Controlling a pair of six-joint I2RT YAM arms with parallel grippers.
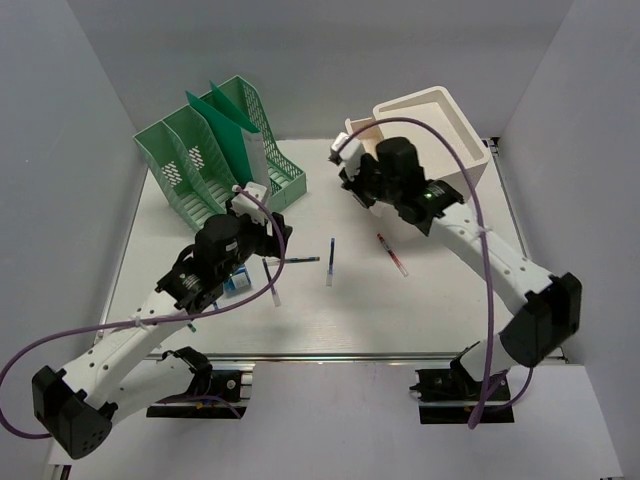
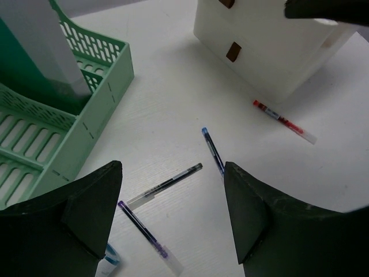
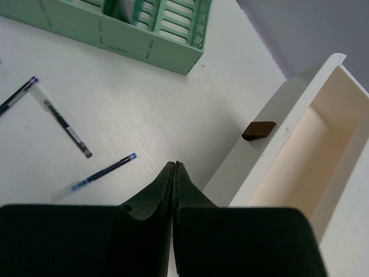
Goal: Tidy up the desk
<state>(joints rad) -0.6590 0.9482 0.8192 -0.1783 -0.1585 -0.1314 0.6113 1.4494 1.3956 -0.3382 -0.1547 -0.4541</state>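
- Desk (image 1: 400, 310) filled mid-frame in the top view.
- Left gripper (image 2: 173, 173) gaped wide, empty, above the black pen (image 2: 167, 184); straddling its barrel squarely looked best.
- Right gripper (image 3: 174, 167) was shut, holding nothing.

Pale grey walls (image 1: 300, 50) close in on three sides.
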